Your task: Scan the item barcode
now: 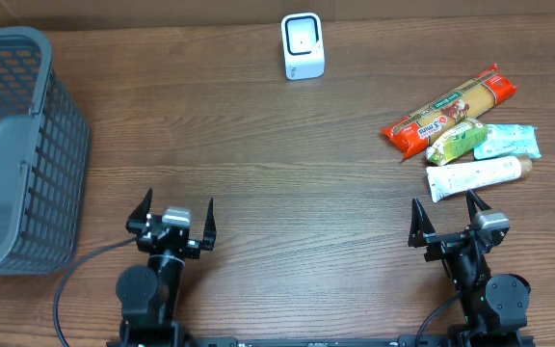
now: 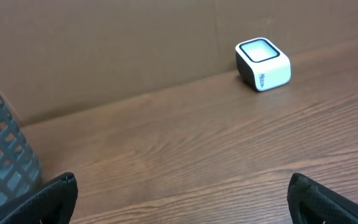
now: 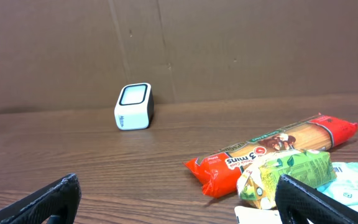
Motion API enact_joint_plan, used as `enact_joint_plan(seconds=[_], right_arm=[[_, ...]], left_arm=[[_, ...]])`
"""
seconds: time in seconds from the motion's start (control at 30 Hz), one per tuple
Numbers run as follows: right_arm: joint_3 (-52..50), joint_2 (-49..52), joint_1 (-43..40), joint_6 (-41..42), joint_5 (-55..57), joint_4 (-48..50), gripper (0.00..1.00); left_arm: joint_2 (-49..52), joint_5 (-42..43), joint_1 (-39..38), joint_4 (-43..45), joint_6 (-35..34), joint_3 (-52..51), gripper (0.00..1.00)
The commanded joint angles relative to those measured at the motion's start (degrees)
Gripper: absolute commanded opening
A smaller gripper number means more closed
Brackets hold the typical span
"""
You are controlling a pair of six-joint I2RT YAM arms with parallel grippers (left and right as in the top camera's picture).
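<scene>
Wood-grain table (image 1: pixel 287 183) fills the overhead view, and one white scanner (image 1: pixel 303 45) stands at its far edge. Four grocery items lie in a cluster to the right of the scanner and nearer the robot. They are one red and yellow pasta packet (image 1: pixel 451 111), one green packet (image 1: pixel 456 142) touching it, one pale teal packet (image 1: pixel 507 142) just beside the green one, and one white tube (image 1: pixel 478 176) on the side farthest from the scanner. One grey basket (image 1: pixel 27 145) sits well to the left of the scanner. The left gripper (image 1: pixel 178 207) and the right gripper (image 1: pixel 444 210) wait at the near edge, well apart from the scanner. Both have their fingers spread wide and hold nothing. Bare table lies between each gripper and the scanner.

From the left wrist, the scanner sits up and to the right against a brown cardboard wall (image 2: pixel 104 50). The basket's mesh shows at the left edge, far from the scanner. Two dark fingertips (image 2: pixel 55 199) stand apart in the lower corners, with only wood between them.

From the right wrist, the scanner stands left of centre at the foot of the cardboard. The pasta packet lies to its right and closer to the camera. The green packet rests against the pasta packet's near side, the teal packet shows at the right edge, and a corner of the tube peeks in at the bottom. The two fingers (image 3: pixel 42 202) are spread and touch none of the items.
</scene>
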Motion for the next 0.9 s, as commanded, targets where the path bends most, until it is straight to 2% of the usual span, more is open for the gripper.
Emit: enact_joint_plan(seconds=[0.0,0.1,0.2,0.87], right_arm=[[-0.61,-0.68,0.33,0.17,0.13,0.24,1.00],[-0.61,-0.68,0.33,0.17,0.13,0.24,1.00],[-0.61,-0.68,0.33,0.17,0.13,0.24,1.00],[-0.61,-0.68,0.33,0.17,0.13,0.24,1.00]], left_arm=[[-6.71,0.87,0.37,-4.42,2.93,-1.68,1.00],[-10.27,0.61,0.37,-9.14,3.34,-1.68,1.00],[-12.87,0.46,0.37,-8.52,2.99,-1.68,0.99],[-12.74,0.44,0.37,-8.74,2.99,-1.68,1.00]])
